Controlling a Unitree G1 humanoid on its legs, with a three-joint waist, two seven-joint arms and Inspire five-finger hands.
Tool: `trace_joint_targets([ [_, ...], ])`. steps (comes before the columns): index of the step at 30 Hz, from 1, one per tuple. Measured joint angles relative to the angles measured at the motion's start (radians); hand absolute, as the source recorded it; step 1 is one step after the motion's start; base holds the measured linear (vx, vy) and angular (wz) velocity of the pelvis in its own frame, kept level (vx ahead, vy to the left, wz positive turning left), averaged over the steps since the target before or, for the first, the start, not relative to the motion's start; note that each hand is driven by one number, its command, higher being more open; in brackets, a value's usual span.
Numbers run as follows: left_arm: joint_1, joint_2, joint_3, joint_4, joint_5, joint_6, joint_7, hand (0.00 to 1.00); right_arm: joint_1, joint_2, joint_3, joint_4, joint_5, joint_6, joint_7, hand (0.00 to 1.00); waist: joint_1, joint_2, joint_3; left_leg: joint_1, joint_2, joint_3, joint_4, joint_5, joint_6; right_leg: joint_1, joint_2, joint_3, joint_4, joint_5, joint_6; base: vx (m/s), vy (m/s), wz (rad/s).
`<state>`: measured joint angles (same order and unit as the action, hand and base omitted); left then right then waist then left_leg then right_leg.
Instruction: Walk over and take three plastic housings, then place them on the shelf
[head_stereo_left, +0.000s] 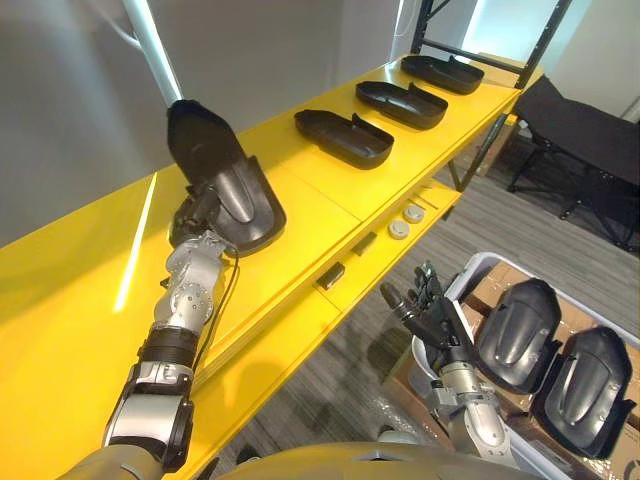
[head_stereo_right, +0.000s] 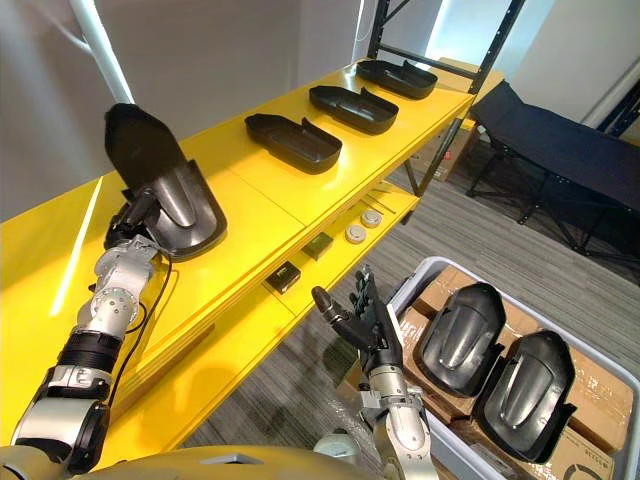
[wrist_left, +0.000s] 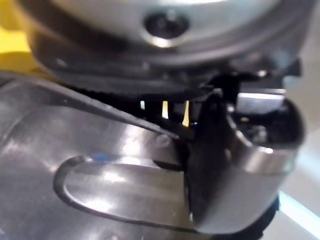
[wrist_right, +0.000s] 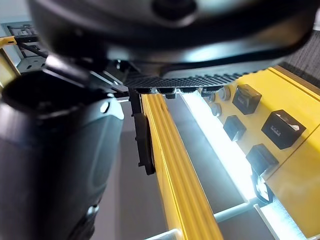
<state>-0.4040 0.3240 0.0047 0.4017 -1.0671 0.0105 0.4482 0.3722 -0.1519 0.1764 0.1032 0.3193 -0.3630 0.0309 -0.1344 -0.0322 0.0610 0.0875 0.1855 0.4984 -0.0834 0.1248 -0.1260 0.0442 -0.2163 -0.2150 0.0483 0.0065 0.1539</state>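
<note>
The left hand (head_stereo_left: 195, 225) is pinching the near rim of a housing (head_stereo_left: 225, 190). In the left wrist view its thumb (wrist_left: 235, 170) is curling over that rim, while the fingers beneath are hiding under the shell. The housing is standing tilted on the shelf (head_stereo_left: 80, 290), with its near end touching the yellow top and its far end rearing up toward the wall.

The grip is sitting at one end of a long, smooth shell, so the housing is probably wanting to pivot in the pinch. If the thumb is easing off while the far end is raised, the shell could slap down or skid toward the shelf's front edge and drop to the floor. Lowering it flat before letting go looks like the safer course.

Farther along the shelf, well apart from this one, three housings (head_stereo_left: 343, 137) are lying flat in a row. The right hand (head_stereo_left: 430, 315) is hanging over the floor beside the bin (head_stereo_left: 480, 262), with its fingers spread and holding nothing. Two housings (head_stereo_left: 515, 333) are lying in the bin.

No brand, label or writing is showing clearly enough to read.
</note>
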Motion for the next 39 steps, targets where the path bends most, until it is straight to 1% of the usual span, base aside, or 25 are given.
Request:
trace_joint_targets([
  [1,0.001,-0.008,-0.002,0.0,-0.003,0.017,-0.015,1.0,-0.005,0.0,0.006,0.001,0.0,0.0,-0.001,1.0,0.002,-0.001,0.001,0.005,0.0,0.0,0.0,0.0,0.0,0.005,0.0,0.0,-0.001,0.0,0.0,0.0,0.0,0.0],
  [6,0.02,-0.02,-0.043,-0.023,0.001,0.021,-0.023,1.0,-0.029,0.0,0.012,0.001,0.0,0.0,-0.014,1.0,0.002,-0.008,0.006,0.009,0.0,-0.001,-0.001,0.001,0.001,0.011,0.0,-0.001,-0.003,0.001,0.001,0.0,0.0,0.0],
  [11,0.021,-0.044,-0.046,-0.034,0.03,0.013,0.01,1.0,-0.037,0.0,0.013,0.001,0.0,0.0,-0.022,1.0,0.002,-0.01,0.007,0.011,0.0,-0.003,-0.002,0.002,0.001,0.014,0.0,-0.002,-0.003,0.002,0.001,0.0,0.0,0.0],
  [14,0.021,-0.056,-0.046,-0.035,0.117,0.009,0.038,1.0,-0.037,-0.001,0.016,0.001,0.0,0.0,-0.04,1.0,-0.001,-0.01,0.009,0.015,0.0,-0.002,-0.004,0.002,0.001,0.019,0.0,-0.002,-0.006,0.003,0.001,0.0,0.0,0.0],
  [17,0.021,-0.062,-0.046,-0.032,0.189,0.002,0.099,1.0,-0.036,-0.002,0.02,0.003,0.0,0.0,-0.05,1.0,-0.006,-0.01,0.014,0.023,0.0,0.0,-0.005,0.002,0.001,0.03,0.002,0.0,-0.017,0.007,0.001,0.0,0.001,-0.02],
  [21,0.02,-0.072,-0.046,-0.014,0.243,-0.039,0.166,1.0,-0.036,-0.002,0.027,0.006,0.001,0.0,-0.055,1.0,-0.008,-0.005,0.019,0.024,0.001,0.001,-0.005,0.002,0.001,0.03,0.002,0.001,-0.017,0.007,0.0,0.0,0.0,0.0],
  [23,0.018,-0.077,-0.045,0.005,0.27,-0.079,0.218,1.0,-0.036,-0.002,0.035,0.009,0.0,0.0,-0.056,1.0,-0.008,-0.002,0.022,0.025,0.001,0.001,-0.005,0.002,0.001,0.031,0.002,0.001,-0.017,0.004,-0.004,0.0,0.0,0.0],
  [25,0.015,-0.088,-0.045,0.028,0.341,-0.126,0.289,1.0,-0.036,-0.002,0.042,0.017,0.0,0.0,-0.061,1.0,-0.009,-0.003,0.024,0.025,0.001,0.001,-0.006,0.003,0.001,0.031,0.002,0.001,-0.017,0.004,-0.004,0.0,0.0,0.0],
  [28,0.014,-0.101,-0.036,0.048,0.439,-0.164,0.37,1.0,-0.035,-0.002,0.057,0.018,0.0,-0.002,-0.068,1.0,-0.013,-0.009,0.027,0.025,0.001,0.001,-0.006,0.003,0.001,0.031,0.003,0.002,-0.017,0.004,-0.004,0.0,0.0,0.0],
  [29,0.013,-0.106,-0.027,0.049,0.466,-0.164,0.389,1.0,-0.035,-0.002,0.061,0.018,0.0,-0.006,-0.069,1.0,-0.013,-0.011,0.029,0.025,0.001,0.001,-0.005,0.003,0.001,0.031,0.003,0.002,-0.017,0.005,-0.004,0.0,0.0,0.0],
  [31,0.013,-0.117,0.005,0.039,0.576,-0.162,0.471,1.0,-0.035,0.001,0.068,0.018,-0.009,-0.03,-0.07,1.0,-0.015,-0.013,0.032,0.025,0.002,0.001,-0.005,0.004,0.001,0.029,0.006,0.001,-0.015,0.01,-0.002,0.0,0.0,0.0],
  [33,0.013,-0.117,0.043,0.018,0.614,-0.153,0.533,1.0,-0.035,0.001,0.066,0.01,-0.044,-0.047,-0.072,1.0,-0.015,-0.012,0.034,0.025,0.003,0.001,-0.004,0.005,0.0,0.029,0.007,0.001,-0.015,0.01,-0.003,0.0,0.0,0.0],
  [34,0.013,-0.117,0.057,0.008,0.619,-0.148,0.551,1.0,-0.035,0.0,0.065,0.004,-0.051,-0.049,-0.072,1.0,-0.014,-0.012,0.034,0.025,0.003,0.0,-0.004,0.005,0.0,0.03,0.007,0.0,-0.015,0.01,-0.003,0.0,0.0,0.0],
  [35,0.013,-0.117,0.083,-0.018,0.65,-0.134,0.581,1.0,-0.035,0.0,0.063,-0.017,-0.076,-0.052,-0.076,1.0,-0.01,-0.01,0.035,0.025,0.003,-0.001,-0.003,0.005,0.0,0.031,0.008,-0.001,-0.014,0.01,-0.003,0.0,0.0,0.05],
  [36,0.014,-0.117,0.097,-0.061,0.659,-0.132,0.598,1.0,-0.036,-0.002,0.057,-0.054,-0.089,-0.052,-0.076,1.0,-0.004,-0.009,0.036,0.024,0.003,-0.005,-0.002,0.006,0.0,0.033,0.008,-0.003,-0.014,0.01,-0.003,0.0,0.0,0.07],
  [37,0.015,-0.117,0.105,-0.085,0.666,-0.131,0.599,1.0,-0.037,-0.003,0.053,-0.075,-0.089,-0.052,-0.073,1.0,-0.002,-0.009,0.036,0.024,0.003,-0.007,-0.002,0.006,0.0,0.034,0.008,-0.006,-0.014,0.01,-0.003,0.0,-0.002,0.11],
  [39,0.021,-0.11,0.114,-0.197,0.684,-0.13,0.588,1.0,-0.077,-0.011,0.017,-0.145,-0.089,-0.052,-0.049,1.0,0.009,-0.009,0.036,0.024,0.003,-0.023,-0.002,0.007,0.0,0.047,0.007,-0.022,-0.013,0.009,-0.005,0.0,-0.003,0.18],
])
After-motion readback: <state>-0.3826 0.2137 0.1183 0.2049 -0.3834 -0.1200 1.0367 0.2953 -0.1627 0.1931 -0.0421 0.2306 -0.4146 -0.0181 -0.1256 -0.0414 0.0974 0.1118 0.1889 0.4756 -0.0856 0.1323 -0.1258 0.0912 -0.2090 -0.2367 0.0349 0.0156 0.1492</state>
